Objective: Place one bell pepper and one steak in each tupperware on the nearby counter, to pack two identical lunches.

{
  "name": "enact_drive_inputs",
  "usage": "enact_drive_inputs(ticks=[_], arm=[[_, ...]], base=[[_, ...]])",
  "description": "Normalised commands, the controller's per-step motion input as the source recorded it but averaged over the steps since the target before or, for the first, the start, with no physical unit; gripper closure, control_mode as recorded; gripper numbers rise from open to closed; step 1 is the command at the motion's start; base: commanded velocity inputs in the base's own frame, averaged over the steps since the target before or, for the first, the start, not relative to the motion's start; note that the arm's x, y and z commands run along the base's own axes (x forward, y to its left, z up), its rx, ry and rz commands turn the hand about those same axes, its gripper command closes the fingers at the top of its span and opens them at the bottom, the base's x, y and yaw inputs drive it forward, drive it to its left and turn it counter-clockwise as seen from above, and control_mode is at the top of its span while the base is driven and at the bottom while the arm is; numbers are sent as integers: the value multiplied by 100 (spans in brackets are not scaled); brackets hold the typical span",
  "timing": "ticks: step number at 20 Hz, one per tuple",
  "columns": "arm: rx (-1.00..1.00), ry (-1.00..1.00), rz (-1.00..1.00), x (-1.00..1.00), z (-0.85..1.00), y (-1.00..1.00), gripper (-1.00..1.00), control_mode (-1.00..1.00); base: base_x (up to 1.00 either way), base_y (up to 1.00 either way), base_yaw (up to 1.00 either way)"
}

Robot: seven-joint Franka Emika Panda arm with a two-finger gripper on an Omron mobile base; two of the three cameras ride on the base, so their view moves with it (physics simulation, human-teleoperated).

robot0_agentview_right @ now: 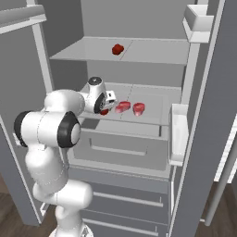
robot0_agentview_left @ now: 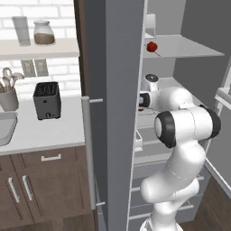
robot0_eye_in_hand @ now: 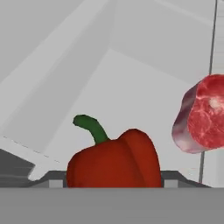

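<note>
Inside the open fridge, my gripper [robot0_agentview_right: 108, 104] reaches onto the middle shelf [robot0_agentview_right: 152, 99] and is shut on a glossy red bell pepper [robot0_eye_in_hand: 113, 162] with a green stem; the pepper sits between the fingertips [robot0_eye_in_hand: 49, 180]. That pepper shows as a red patch [robot0_agentview_right: 104, 111] under the hand. Two steaks [robot0_agentview_right: 122, 107] [robot0_agentview_right: 139, 109] lie just right of it on the same shelf, and one steak [robot0_eye_in_hand: 203, 116] is close at the right of the hand view. A second bell pepper [robot0_agentview_right: 118, 49] [robot0_agentview_left: 152, 46] rests on the upper shelf. The tupperware is out of view.
The grey fridge door [robot0_agentview_left: 97, 90] stands open at my left, between the arm and the counter [robot0_agentview_left: 54, 131] with a toaster [robot0_agentview_left: 47, 100] and sink [robot0_agentview_left: 4, 128]. The right door's bins [robot0_agentview_right: 178, 134] jut inward. A drawer [robot0_agentview_right: 122, 143] sits below the middle shelf.
</note>
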Motion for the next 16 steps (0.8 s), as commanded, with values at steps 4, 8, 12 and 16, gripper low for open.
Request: enact_drive_inputs(ticks=[4,8,12,16], arm=[[0,-12,0,-97,53,-22,100,-100],[0,0,0,-75,96,-28,100,-100],[4,5,-8,-89,100,-49,100,-100],[5,10,-22,-100,63,-12,100,-100]], base=[[0,0,0],[0,0,0],[0,0,0],[0,0,0]])
